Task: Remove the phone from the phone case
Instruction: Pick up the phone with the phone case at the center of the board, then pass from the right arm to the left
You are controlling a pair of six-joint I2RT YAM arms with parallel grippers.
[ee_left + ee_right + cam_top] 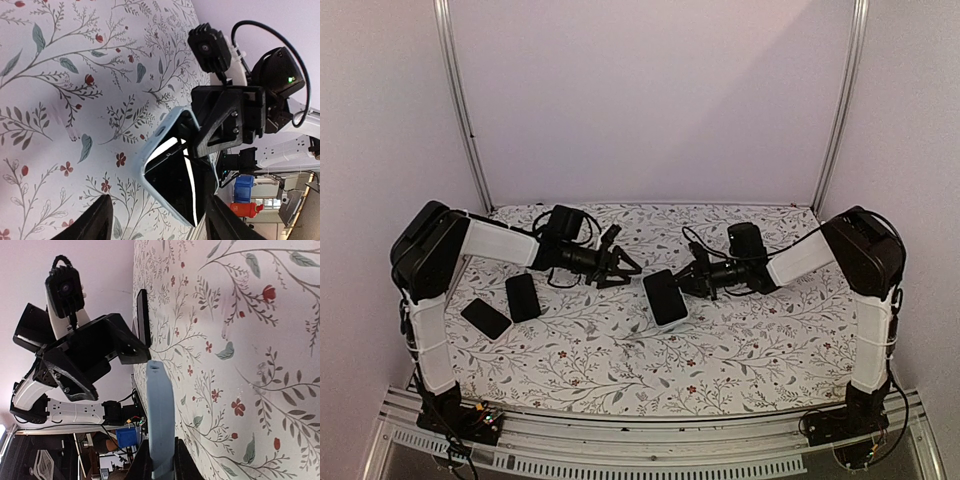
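Observation:
The phone [182, 187], its black screen facing me, sits in a light-blue phone case [154, 146] held tilted above the floral cloth. My right gripper [162, 462] is shut on one end of the case [161, 410], which shows edge-on there. In the top view the cased phone [665, 298] hangs mid-table from the right gripper [683, 284]. My left gripper [632, 268] stands open just left of it. Its fingers [95, 222] flank the phone's near corner without touching it.
Two dark flat phones [523, 296] [486, 318] lie on the cloth by the left arm. The floral tablecloth [620, 370] covers the table. Metal posts [460, 100] and pale walls close it in at the back.

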